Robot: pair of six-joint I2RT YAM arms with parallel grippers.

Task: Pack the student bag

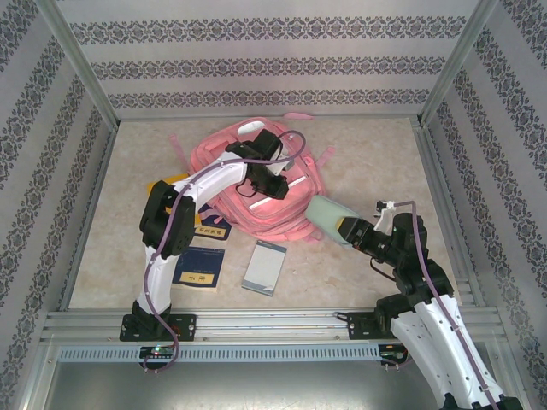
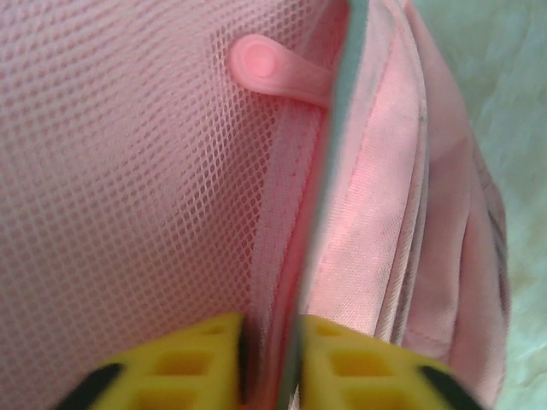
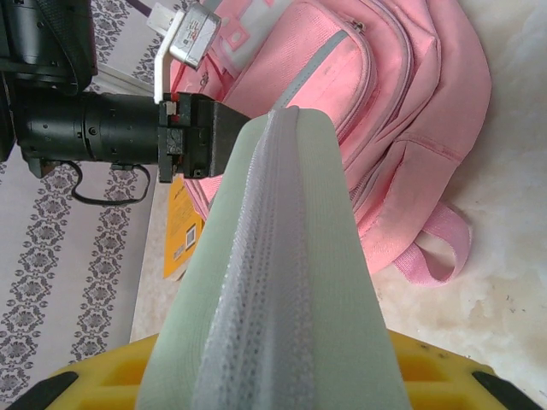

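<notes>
The pink student bag (image 1: 282, 218) lies at the middle back of the table. My left gripper (image 1: 265, 182) is down on top of it. In the left wrist view the yellow fingers (image 2: 197, 363) are shut on a fold of the bag's fabric (image 2: 282, 256) beside pink mesh, with a pink zip pull (image 2: 261, 61) just beyond. To the right of the bag, my right gripper (image 1: 350, 229) is shut on a pale green zipped pouch (image 1: 326, 216). The pouch (image 3: 273, 273) points toward the bag (image 3: 385, 77) and hides most of the right fingers.
A yellow book (image 1: 214, 229) lies by the bag's left edge, partly hidden behind the left arm. A dark blue book (image 1: 199, 266) and a grey-blue notebook (image 1: 265, 267) lie in front. Patterned walls close in three sides.
</notes>
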